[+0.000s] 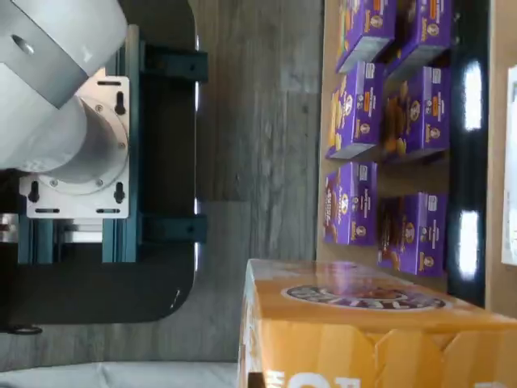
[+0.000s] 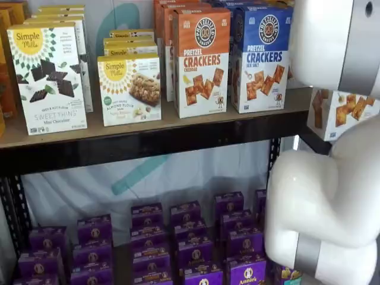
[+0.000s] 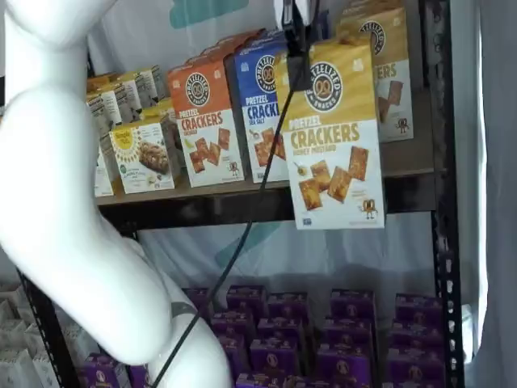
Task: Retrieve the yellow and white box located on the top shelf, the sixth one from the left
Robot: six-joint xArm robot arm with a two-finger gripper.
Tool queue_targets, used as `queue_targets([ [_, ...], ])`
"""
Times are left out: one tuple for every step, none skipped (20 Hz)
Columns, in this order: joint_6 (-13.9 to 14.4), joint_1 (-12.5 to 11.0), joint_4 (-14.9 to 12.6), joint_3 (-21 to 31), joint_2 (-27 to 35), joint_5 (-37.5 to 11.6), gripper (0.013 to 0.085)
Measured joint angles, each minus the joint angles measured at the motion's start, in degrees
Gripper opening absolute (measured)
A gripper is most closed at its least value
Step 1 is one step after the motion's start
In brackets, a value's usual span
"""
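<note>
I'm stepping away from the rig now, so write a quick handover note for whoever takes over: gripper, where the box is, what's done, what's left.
Gripper: shut on the yellow and white box, gripping its top edge.
Box: upright, hanging in front of the top shelf, off the board, its bottom below the front beam. The arm hides most of it in a shelf view.
Done: box picked and pulled clear of the orange-topped box and blue-topped box.
Left: carry it away from the shelves and set it down.
</note>
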Motion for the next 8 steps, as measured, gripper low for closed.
queue_targets([
  [0.23,0.23,0.01,0.49,-0.46,0.11,0.057],
  [0.51,0.55,-0.04,1.05,-0.97,0.17,0.057],
  [0.81,0.9,-0.14,1.67,-1.5,0.13,0.057],
  [1.1,1.23,-0.22,2.28,-2.0,0.02,0.057],
  [1.4,1.57,-0.27,2.87,-2.48,-0.09,0.057],
  [1.6,1.78,-0.29,3.24,-2.77,-0.16,0.057],
  [1.82,1.98,-0.27,3.7,-3.13,-0.28,0.057],
  [1.97,2.11,-0.21,3.99,-3.36,-0.32,0.057],
])
